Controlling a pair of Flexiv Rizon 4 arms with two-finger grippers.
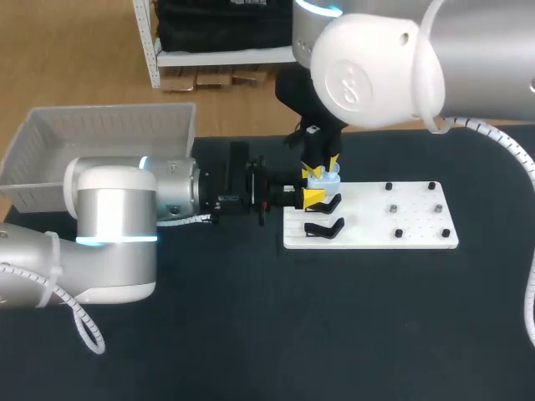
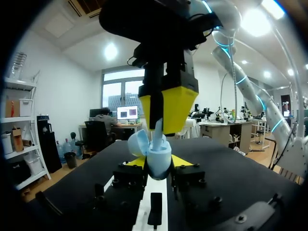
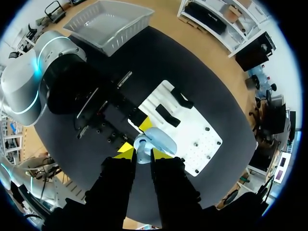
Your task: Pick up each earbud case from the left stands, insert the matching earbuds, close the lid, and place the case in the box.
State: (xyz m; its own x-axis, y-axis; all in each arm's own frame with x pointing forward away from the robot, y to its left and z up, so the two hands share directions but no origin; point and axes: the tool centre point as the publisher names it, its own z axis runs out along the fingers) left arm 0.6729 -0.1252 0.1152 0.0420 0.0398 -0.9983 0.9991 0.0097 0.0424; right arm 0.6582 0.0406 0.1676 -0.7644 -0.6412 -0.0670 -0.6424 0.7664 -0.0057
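Observation:
A pale blue earbud case [image 1: 324,178] [image 2: 159,161] is held with its lid [image 2: 139,142] [image 3: 162,140] open, just above the left end of a white board [image 1: 376,219]. My left gripper [image 1: 313,190] [image 2: 159,162] comes in level from the left and is shut on the case body. My right gripper [image 1: 323,165] [image 3: 143,153] points straight down over the open case, shut on a pale earbud [image 2: 156,131] [image 3: 141,144] whose lower end reaches into the case. Two black stands [image 1: 324,227] [image 3: 168,114] on the board are bare.
A grey plastic box [image 1: 100,134] [image 3: 106,21] sits at the table's back left, behind my left arm. Several small black pegs [image 1: 415,209] dot the board's right half. Dark tabletop spreads in front of the board.

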